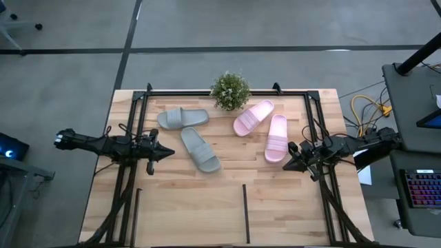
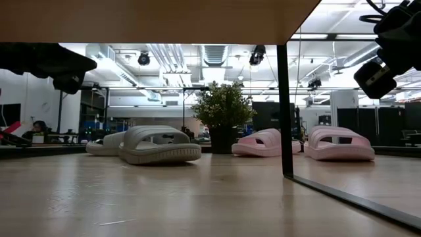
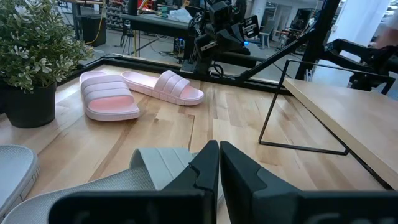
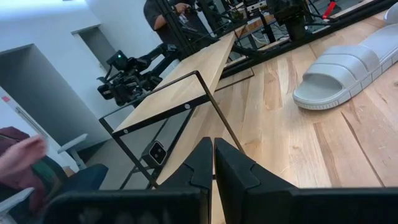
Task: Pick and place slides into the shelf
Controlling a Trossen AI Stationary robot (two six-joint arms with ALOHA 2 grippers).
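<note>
Two grey-green slides lie sole-down on the table, one (image 1: pixel 182 118) near the far left, the other (image 1: pixel 200 149) slanting beside it, which also shows in the left wrist view (image 3: pixel 118 183). The pink pair (image 1: pixel 253 117) (image 1: pixel 277 138) lies sole-down to the right. My left gripper (image 1: pixel 170 152) is shut and hovers left of the nearer grey-green slide, raised off the table (image 2: pixel 66 69). My right gripper (image 1: pixel 286 164) is shut and hovers by the near end of the right pink slide. The shelf's black upright (image 2: pixel 283 112) and wood board (image 3: pixel 348 115) stand at the near side.
A potted plant (image 1: pixel 230 90) stands at the table's far edge between the two pairs. Black frame bars (image 1: pixel 141 124) (image 1: pixel 320 124) run along both table sides. Thin shelf bars (image 1: pixel 244 212) rise from the near half. A person's blurred hand (image 4: pixel 22 155) shows beyond the table.
</note>
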